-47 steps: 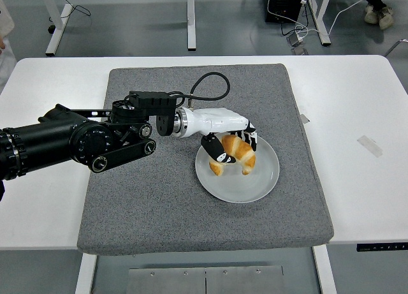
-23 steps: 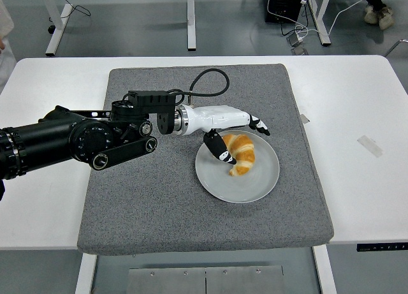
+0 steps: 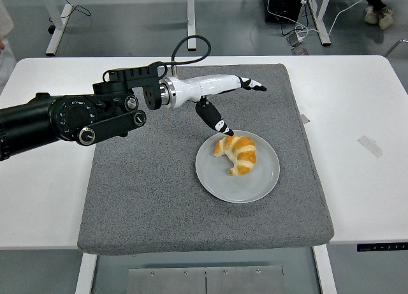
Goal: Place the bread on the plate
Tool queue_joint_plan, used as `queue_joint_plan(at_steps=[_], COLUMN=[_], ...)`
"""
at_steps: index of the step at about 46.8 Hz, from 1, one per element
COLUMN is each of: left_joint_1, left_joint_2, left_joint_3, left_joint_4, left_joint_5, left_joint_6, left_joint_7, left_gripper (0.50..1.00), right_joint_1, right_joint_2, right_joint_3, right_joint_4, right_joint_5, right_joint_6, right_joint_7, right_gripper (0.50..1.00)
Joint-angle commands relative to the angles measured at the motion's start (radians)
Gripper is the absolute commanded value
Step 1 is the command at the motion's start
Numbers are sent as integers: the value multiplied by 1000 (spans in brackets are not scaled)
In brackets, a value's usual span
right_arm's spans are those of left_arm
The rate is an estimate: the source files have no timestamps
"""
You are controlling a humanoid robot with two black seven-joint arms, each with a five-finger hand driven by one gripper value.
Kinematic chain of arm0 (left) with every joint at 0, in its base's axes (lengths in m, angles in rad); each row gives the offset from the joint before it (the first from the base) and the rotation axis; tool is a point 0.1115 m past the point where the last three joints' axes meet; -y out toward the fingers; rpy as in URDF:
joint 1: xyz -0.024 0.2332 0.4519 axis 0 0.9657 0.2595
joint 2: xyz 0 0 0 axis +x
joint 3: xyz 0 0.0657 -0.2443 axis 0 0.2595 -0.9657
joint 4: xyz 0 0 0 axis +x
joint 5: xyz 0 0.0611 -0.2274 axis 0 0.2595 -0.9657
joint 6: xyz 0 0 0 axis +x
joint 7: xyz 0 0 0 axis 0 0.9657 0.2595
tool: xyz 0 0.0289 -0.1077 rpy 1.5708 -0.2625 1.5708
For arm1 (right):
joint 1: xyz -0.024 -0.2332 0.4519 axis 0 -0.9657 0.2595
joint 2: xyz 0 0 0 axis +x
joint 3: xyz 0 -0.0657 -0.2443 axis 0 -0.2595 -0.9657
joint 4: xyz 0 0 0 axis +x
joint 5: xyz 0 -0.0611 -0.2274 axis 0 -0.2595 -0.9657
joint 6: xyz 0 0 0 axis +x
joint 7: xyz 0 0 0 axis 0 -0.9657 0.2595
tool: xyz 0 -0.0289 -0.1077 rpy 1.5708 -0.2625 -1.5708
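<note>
- The croissant [image 3: 237,154] is seen lying on the grey plate [image 3: 255,185], ungrasped.
- The left hand [image 3: 220,90] is held above the grey mat [image 3: 146,198], fingers [image 3: 255,85] stretched wide, holding nothing.

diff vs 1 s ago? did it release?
Yes. The left hand let go of the golden croissant, opened, and pulled up and away toward the far side of the grey mat. The croissant settled on the round grey plate. Plate and mat unchanged.
</note>
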Motion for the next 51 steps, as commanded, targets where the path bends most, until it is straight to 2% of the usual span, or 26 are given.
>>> queue_joint_plan(at_steps=[1,16,28,39,51], left_joint_1=[-2,16,108,176,239], left_joint_2=[26,190,302,334,362], left_joint_3=[-2,-83,-219,-296,-367], left_joint_4=[0,2,5,61,69], left_joint_5=[-52,-325,-531,-698,-813], left_joint_6=[-1,-1,-2,-4,-4], left_joint_7=[-1,5,19,27,43], left_gripper=[963,968,974,975,977], right_joint_1=[0,-1,-1,0,0], right_joint_2=[0,0,0,0,0], right_joint_3=[0,0,0,0,0], right_joint_4=[0,0,0,0,0], right_joint_5=[0,0,0,0,0], right_joint_6=[0,0,0,0,0], right_joint_7=[0,0,0,0,0], right_gripper=[1000,1000,1000,1000,1000])
